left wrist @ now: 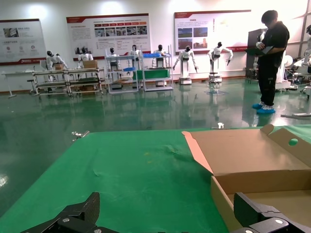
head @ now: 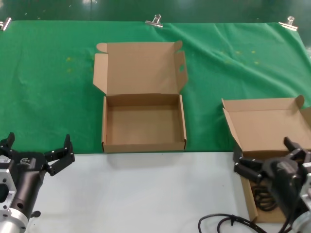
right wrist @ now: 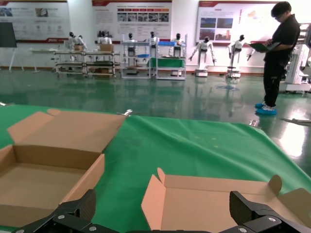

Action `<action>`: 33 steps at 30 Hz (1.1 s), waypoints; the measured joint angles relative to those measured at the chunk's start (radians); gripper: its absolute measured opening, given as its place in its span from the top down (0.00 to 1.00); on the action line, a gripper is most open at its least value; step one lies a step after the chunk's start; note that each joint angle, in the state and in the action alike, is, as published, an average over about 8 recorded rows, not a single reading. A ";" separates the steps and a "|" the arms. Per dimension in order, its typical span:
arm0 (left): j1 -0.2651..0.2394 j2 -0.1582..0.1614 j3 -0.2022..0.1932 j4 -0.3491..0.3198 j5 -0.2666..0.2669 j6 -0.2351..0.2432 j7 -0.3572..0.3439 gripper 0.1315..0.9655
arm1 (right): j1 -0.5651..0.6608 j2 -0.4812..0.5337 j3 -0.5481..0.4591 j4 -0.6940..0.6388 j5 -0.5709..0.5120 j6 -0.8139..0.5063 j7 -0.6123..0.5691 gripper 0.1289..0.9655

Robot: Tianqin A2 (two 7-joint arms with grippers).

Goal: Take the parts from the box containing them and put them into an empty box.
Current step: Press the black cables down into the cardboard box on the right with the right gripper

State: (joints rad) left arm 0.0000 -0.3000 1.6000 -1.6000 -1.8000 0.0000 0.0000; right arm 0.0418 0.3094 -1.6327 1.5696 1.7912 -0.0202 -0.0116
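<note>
The empty box stands open in the middle of the green cloth, lid folded back; it also shows in the left wrist view and the right wrist view. The box holding the parts stands open at the right, also in the right wrist view. Black coiled power cords show inside it, mostly hidden by my right arm. My right gripper is open and empty, hovering over that box's near part. My left gripper is open and empty over the white table at the front left, left of the empty box.
The green cloth is held by metal clips along the far edge. The white table surface lies in front. My own thicker black cable loops at the front right. A person stands far off in the hall.
</note>
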 joint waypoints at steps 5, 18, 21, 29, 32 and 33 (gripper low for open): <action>0.000 0.000 0.000 0.000 0.000 0.000 0.000 0.00 | 0.006 0.058 -0.071 0.014 0.039 0.036 0.013 0.00; 0.000 0.000 0.000 0.000 0.000 0.000 0.000 0.00 | 0.076 0.416 -0.406 0.145 0.352 0.198 -0.049 0.00; 0.000 0.000 0.000 0.000 0.000 0.000 0.000 0.00 | 0.128 0.520 -0.508 0.171 0.449 0.215 -0.099 0.00; 0.000 0.000 0.000 0.000 0.000 0.000 0.000 0.00 | 0.376 0.782 -0.826 0.199 0.724 0.175 -0.315 0.00; 0.000 0.000 0.000 0.000 0.000 0.000 0.000 0.00 | 0.498 0.857 -0.938 0.189 0.714 0.101 -0.311 0.00; 0.000 0.000 0.000 0.000 0.000 0.000 0.000 0.00 | 0.538 0.879 -0.972 0.182 0.690 0.068 -0.294 0.00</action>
State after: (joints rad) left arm 0.0000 -0.3000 1.6001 -1.6000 -1.7996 0.0000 -0.0003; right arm 0.5802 1.1887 -2.6043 1.7515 2.4811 0.0482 -0.3058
